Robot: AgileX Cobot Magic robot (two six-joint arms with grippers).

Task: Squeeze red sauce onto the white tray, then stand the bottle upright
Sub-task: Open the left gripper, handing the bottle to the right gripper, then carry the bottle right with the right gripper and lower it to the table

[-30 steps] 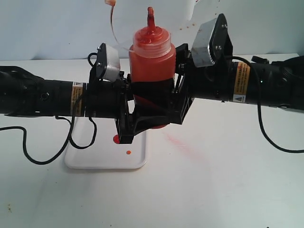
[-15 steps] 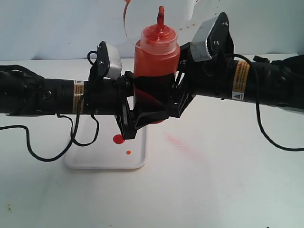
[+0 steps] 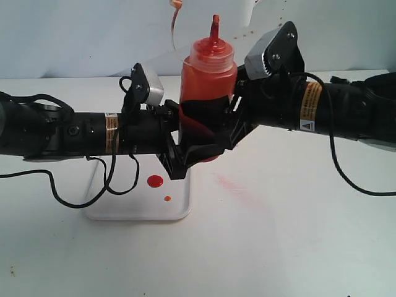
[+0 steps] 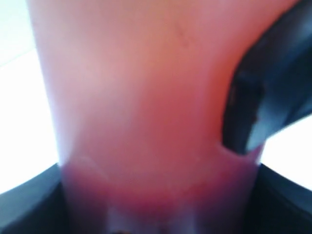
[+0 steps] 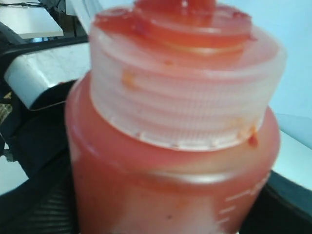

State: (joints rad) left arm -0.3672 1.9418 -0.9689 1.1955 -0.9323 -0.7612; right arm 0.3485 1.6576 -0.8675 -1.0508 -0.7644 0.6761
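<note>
The left gripper (image 3: 179, 145) and right gripper (image 3: 230, 127) clamp the sauce-filled bottle (image 3: 207, 77), straighter than a second ago, at centre frame; red sauce (image 3: 154, 181) blobs dot the white tray (image 3: 124, 211) below.

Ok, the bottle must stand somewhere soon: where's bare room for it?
Bare table right of the pink smear and on the camera side of the white tray. Crowded: the tray's far end under the bottle, left gripper and right gripper; red sauce dots its near end.
</note>
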